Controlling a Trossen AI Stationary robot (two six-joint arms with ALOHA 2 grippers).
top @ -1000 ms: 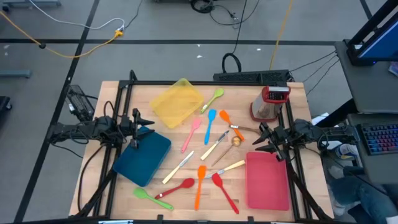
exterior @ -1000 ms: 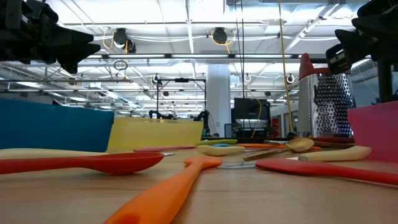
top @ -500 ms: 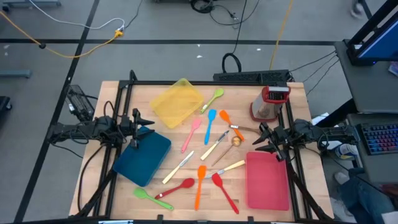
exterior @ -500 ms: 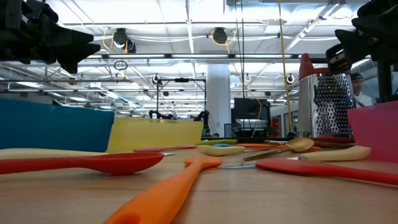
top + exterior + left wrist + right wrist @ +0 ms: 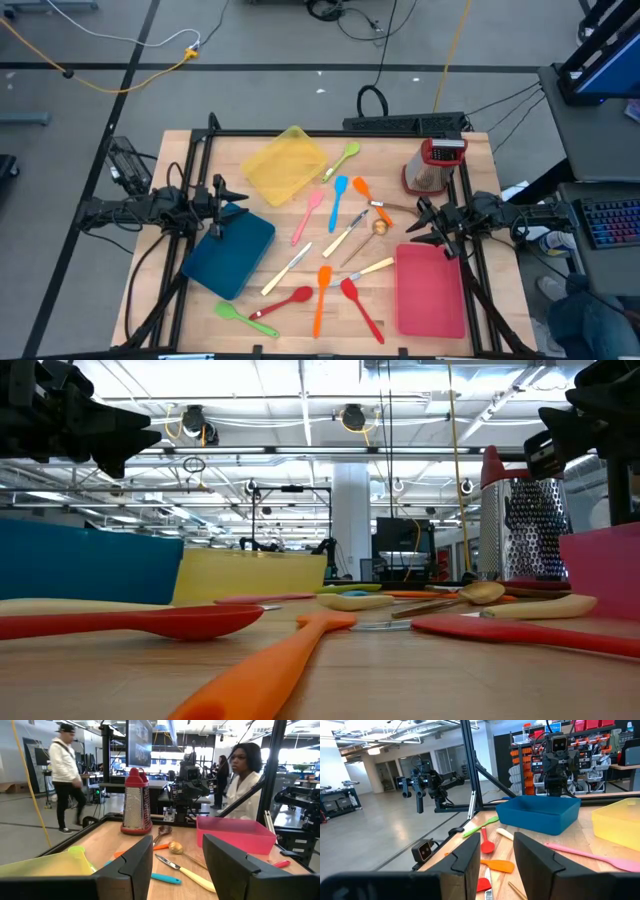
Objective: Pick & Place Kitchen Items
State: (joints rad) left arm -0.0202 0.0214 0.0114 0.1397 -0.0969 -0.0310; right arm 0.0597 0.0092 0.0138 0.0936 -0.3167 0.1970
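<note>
Nothing on the table (image 5: 285,300) has shifted since the earlier frames: left gripper (image 5: 222,193) at the left edge and right gripper (image 5: 428,222) at the right edge hover with jaws parted and empty, kitchen items (image 5: 335,245) scattered mid-table between the trays.

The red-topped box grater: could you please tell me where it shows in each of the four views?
High view: box grater at the table's far right corner.
Low view: right of centre, beside the pink tray.
Left wrist view: upright, left of centre.
Right wrist view: not in it.
Shared landmark: the pink tray.
</note>
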